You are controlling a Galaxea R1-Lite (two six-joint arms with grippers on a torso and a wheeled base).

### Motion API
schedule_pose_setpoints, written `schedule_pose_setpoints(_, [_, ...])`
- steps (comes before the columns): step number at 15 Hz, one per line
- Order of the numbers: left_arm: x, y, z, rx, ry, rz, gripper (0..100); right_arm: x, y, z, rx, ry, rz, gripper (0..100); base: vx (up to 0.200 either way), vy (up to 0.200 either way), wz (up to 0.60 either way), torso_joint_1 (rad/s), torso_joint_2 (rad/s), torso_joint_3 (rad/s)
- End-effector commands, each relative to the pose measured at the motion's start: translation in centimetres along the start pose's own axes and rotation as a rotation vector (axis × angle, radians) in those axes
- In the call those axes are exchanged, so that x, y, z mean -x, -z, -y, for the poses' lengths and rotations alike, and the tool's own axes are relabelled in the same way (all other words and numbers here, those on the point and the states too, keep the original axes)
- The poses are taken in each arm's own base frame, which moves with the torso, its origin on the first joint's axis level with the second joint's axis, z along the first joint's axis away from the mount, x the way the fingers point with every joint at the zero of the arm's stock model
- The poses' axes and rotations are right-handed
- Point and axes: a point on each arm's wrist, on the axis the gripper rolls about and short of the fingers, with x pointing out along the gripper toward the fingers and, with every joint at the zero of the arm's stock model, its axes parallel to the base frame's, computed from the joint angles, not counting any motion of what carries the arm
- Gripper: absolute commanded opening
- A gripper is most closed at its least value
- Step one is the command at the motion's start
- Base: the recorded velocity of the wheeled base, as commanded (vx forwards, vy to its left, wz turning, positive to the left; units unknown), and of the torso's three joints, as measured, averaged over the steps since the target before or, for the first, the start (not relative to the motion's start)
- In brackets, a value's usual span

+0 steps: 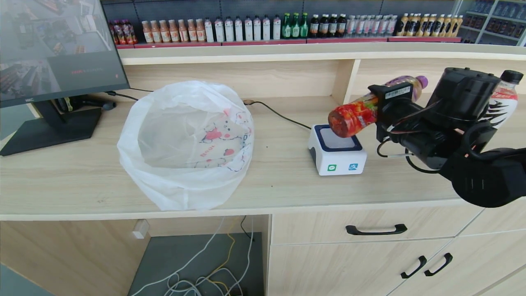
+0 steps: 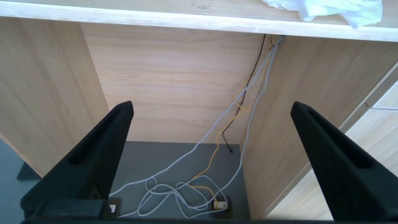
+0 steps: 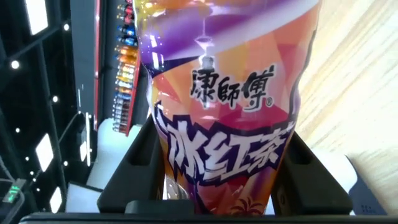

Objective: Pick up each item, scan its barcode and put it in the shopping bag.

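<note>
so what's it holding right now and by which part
The right gripper holds a drink bottle sideways, clamped around the labelled middle of its body. The left gripper is open and holds nothing.

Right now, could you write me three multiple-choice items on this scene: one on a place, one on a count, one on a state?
1. Where is the clear plastic drink bottle with red label and purple cap? A on the floor; B on a chair; C in the right pincer, beside the white cube scanner.
2. How many black handles are on the pale wooden cabinet front? A one; B three; C six.
3. How is the left pincer? A open and empty; B shut on a cup; C shut on a cloth.
1 C: the pincer grips it in the air by the scanner. 2 B: one above, two lower. 3 A: its fingers stand wide apart, nothing between.
</note>
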Motion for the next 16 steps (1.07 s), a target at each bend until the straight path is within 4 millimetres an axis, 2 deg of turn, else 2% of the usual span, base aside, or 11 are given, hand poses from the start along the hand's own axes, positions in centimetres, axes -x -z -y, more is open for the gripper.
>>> schedule_pose_setpoints(1, [0.0,0.0,0.0,0.000,0.000,0.000,100,1.5,-1.1,-2.4,0.033,-0.067,0.018,0,0.000,0.000,0.00,0.000,0.00,0.000])
schedule_pose_setpoints(5, [0.0,0.0,0.0,0.000,0.000,0.000,100,4.7,-0.3,-6.4,0.261,-0.184,-0.011,0,0.000,0.000,0.00,0.000,0.00,0.000])
schedule_pose_setpoints(7, [0.0,0.0,0.0,0.000,0.000,0.000,100,6.4,0.8,-7.7,0.416,-0.238,-0.040,0,0.000,0.000,0.00,0.000,0.00,0.000])
schedule_pose_setpoints(9, [0.0,0.0,0.0,-0.002,0.000,0.000,100,7.4,2.1,-7.4,0.645,-0.260,-0.074,0,0.000,0.000,0.00,0.000,0.00,0.000])
schedule_pose_setpoints(11, [0.0,0.0,0.0,0.000,0.000,0.000,100,7.6,2.3,-6.5,0.865,-0.258,-0.064,0,0.000,0.000,0.00,0.000,0.00,0.000])
schedule_pose_setpoints(14, [0.0,0.0,0.0,-0.002,0.000,0.000,100,8.7,2.0,-5.6,1.025,-0.287,-0.011,0,0.000,0.000,0.00,0.000,0.00,0.000])
schedule_pose_setpoints(16, [0.0,0.0,0.0,-0.002,0.000,0.000,100,9.5,1.9,-6.2,1.079,-0.379,0.079,0,0.000,0.000,0.00,0.000,0.00,0.000])
